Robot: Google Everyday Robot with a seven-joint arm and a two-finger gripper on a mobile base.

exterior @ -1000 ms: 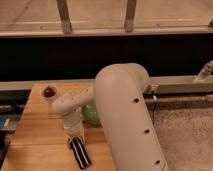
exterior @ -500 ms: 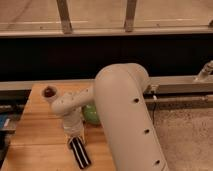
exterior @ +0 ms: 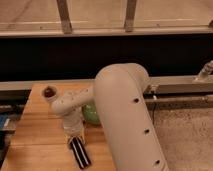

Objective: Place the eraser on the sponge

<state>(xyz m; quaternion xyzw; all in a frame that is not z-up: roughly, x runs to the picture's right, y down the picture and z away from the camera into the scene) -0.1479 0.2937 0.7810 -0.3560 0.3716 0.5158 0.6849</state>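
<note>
Checked against the two earlier views: no change I can find; arm, eraser and bowl sit where they sat a second ago.

Left to right: a blue patch (exterior: 2, 122) at the picture's left edge, off the table (exterior: 35, 132); cannot tell what it is, so I do not count it as the sponge; no sponge I can identify in view.

Gripper (exterior: 74, 136) low over the table near its front edge, pointing down; fingers closed.

Eraser (exterior: 80, 153) appears to lie on the wood, slanting toward the front and right, its far end right at the gripper; whether the fingers pinch that end I cannot tell.

Green bowl (exterior: 90, 115) just right of the gripper, half hidden by the arm (exterior: 125, 120).

Judgement: a motionless pause at the eraser; the eraser is not on the sponge, so the placement is outstanding.
</note>
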